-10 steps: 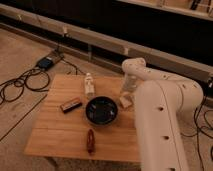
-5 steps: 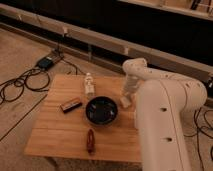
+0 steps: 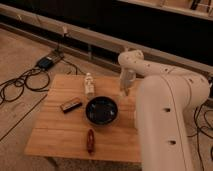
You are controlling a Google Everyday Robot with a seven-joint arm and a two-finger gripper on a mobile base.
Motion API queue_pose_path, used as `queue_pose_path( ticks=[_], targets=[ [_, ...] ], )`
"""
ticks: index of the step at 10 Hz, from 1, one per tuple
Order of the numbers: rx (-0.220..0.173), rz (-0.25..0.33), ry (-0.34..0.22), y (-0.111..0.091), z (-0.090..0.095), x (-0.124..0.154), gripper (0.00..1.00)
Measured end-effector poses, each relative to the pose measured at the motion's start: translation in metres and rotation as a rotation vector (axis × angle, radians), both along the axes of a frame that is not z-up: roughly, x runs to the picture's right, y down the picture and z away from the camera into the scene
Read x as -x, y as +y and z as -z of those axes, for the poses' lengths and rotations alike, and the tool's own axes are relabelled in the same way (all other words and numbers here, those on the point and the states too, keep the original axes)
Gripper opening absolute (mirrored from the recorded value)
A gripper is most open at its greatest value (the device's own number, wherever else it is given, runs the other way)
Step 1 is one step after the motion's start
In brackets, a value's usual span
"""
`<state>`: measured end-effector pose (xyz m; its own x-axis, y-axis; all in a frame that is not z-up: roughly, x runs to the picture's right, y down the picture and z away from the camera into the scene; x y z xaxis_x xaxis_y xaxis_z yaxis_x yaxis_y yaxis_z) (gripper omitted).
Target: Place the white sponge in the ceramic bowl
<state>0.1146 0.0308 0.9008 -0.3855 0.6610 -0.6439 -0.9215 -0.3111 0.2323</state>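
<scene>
Clearly, the task is not finished, because the ceramic bowl (image 3: 90,114) has nothing inside it. Its dark, glossy bottom is bare. The bowl stands near the middle of the tabletop (image 3: 57,136), a little closer to the right edge than to the left one.

The gripper (image 3: 124,90) points down at the table near the right edge, in the far half, just beyond the bowl and to its right. It is raised, clear of the wood. I cannot tell how wide it is open, but it seems to have hold of the sponge. I cannot make out the white sponge as a separate thing. It should be at the tip of the gripper. It is surely not in the bowl.

My judgement is that the work is at the carrying step. What is left is to carry the sponge a short way toward the middle of the table, and release it over the bowl.

Other things on the table are a small pale bottle (image 3: 89,84) near the far edge, a dark bar (image 3: 71,105) left of the bowl, and a reddish object (image 3: 90,141) near the near edge.
</scene>
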Motion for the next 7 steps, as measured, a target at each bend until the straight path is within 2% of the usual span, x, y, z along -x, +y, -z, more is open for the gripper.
queue_pose_path(
  ticks=[3, 5, 7],
  targets=[
    [0.006, 0.075, -0.155, -0.009, 0.031, 0.072, 0.00],
    [0.016, 0.104, -0.239, -0.007, 0.050, 0.108, 0.00],
    [0.037, 0.121, -0.298, 0.002, 0.064, 0.129, 0.00]
  ],
)
